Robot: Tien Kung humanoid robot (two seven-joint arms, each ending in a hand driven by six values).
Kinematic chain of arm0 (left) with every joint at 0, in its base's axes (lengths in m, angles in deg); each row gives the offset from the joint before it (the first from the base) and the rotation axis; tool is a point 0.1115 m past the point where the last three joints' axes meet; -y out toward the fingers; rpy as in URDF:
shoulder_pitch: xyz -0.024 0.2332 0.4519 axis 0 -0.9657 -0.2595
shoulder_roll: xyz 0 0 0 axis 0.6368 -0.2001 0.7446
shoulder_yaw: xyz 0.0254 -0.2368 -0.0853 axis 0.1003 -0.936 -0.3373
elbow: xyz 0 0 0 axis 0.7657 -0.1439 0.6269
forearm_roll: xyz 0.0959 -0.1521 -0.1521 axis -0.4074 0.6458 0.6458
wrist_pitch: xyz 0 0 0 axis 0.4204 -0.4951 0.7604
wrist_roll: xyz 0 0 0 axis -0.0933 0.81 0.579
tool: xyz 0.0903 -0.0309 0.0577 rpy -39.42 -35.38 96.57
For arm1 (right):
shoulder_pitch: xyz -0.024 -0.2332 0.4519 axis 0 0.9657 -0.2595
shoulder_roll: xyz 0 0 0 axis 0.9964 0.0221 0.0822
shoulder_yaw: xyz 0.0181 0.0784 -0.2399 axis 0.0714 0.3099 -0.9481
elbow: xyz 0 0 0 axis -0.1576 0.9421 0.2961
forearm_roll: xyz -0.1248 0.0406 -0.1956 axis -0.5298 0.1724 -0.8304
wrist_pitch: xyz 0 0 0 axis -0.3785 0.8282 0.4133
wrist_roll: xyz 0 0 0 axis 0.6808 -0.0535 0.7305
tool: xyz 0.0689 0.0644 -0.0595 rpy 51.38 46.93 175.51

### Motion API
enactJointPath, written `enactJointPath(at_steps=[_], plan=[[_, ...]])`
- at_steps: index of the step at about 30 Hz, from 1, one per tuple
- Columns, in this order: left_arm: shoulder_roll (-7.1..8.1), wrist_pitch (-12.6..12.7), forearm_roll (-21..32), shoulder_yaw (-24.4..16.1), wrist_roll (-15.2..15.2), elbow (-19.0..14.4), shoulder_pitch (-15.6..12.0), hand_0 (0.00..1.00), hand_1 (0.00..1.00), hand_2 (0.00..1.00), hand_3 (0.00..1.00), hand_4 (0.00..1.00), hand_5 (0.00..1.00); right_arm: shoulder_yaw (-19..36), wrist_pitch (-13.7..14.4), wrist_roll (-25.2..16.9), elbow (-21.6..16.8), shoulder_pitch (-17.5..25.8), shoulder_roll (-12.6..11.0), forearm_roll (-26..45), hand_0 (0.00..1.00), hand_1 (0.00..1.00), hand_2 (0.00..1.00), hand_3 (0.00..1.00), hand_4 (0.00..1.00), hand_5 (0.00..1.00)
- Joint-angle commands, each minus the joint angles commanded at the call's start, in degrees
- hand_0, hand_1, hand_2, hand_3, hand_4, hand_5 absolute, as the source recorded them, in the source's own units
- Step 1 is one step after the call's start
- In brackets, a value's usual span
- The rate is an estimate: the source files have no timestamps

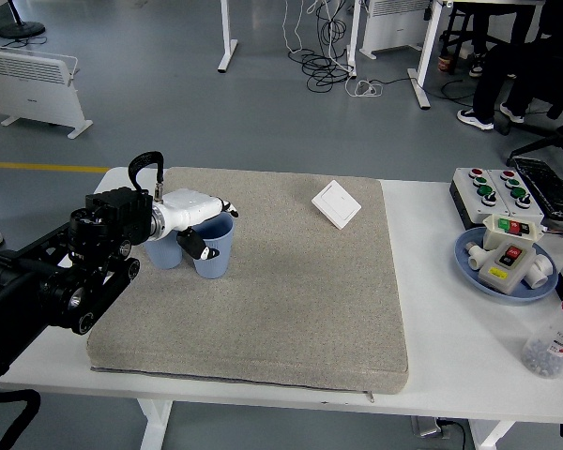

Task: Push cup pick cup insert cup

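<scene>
Two blue cups (pixel 215 251) stand side by side at the mat's far left, the second cup (pixel 163 251) just left of the first. One grey mat (pixel 263 300) covers the table (pixel 450 366). One white switch plate (pixel 336 203) lies at the mat's far side. One button box (pixel 493 188) with green and red buttons, sits far right. One blue plate (pixel 474 272) holds two smaller button boxes. One bottle (pixel 555 339) stands near right. One robot hand (pixel 195 214) shows, the left.
</scene>
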Motion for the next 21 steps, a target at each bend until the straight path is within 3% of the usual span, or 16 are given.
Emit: enactJointPath(at_steps=[5, 6, 10, 11, 17, 18, 21], plan=[[-0.01, 0.91, 0.0, 0.1, -0.84, 0.34, -0.03, 0.634, 0.752, 0.88, 0.801, 0.537, 0.002, 0.02, 0.01, 0.0, 0.0, -0.01, 0.0, 0.08, 0.774, 0.678, 0.676, 0.567, 0.127, 0.473], [0.0, 1.08, 0.0, 0.13, -0.96, 0.37, -0.06, 0.548, 0.673, 0.781, 0.706, 0.472, 0.002, 0.03, 0.01, 0.0, 0.0, -0.01, 0.0, 0.1, 0.774, 0.678, 0.676, 0.567, 0.128, 0.472], [-0.01, 2.01, 0.0, 0.0, -1.57, 0.37, -0.3, 0.548, 0.673, 0.781, 0.706, 0.472, 0.002, 0.03, 0.01, 0.01, 0.0, -0.04, 0.01, 0.08, 0.774, 0.678, 0.676, 0.567, 0.128, 0.472], [0.03, 2.35, 0.0, 0.03, -1.79, 0.24, -0.39, 0.519, 0.551, 0.554, 0.508, 0.312, 0.002, 0.01, 0.0, 0.0, 0.0, -0.04, 0.0, 0.11, 0.774, 0.678, 0.676, 0.567, 0.128, 0.471], [0.53, 3.26, 0.0, -0.39, -2.42, -1.21, -0.86, 0.519, 0.551, 0.554, 0.508, 0.312, 0.002, 0.09, 0.0, -0.01, 0.0, -0.01, 0.0, 0.06, 0.774, 0.678, 0.676, 0.567, 0.128, 0.471], [0.61, 3.25, 0.0, -0.43, -2.44, -1.41, -0.91, 0.484, 0.499, 0.481, 0.462, 0.293, 0.002, 0.1, 0.0, -0.02, 0.0, 0.0, 0.0, 0.06, 0.774, 0.677, 0.674, 0.567, 0.129, 0.471], [1.08, 2.99, 0.0, -0.8, -2.43, -2.56, -1.28, 0.484, 0.499, 0.481, 0.462, 0.293, 0.002, 0.16, -0.01, 0.0, 0.0, 0.03, 0.0, 0.06, 0.774, 0.677, 0.674, 0.567, 0.129, 0.471]])
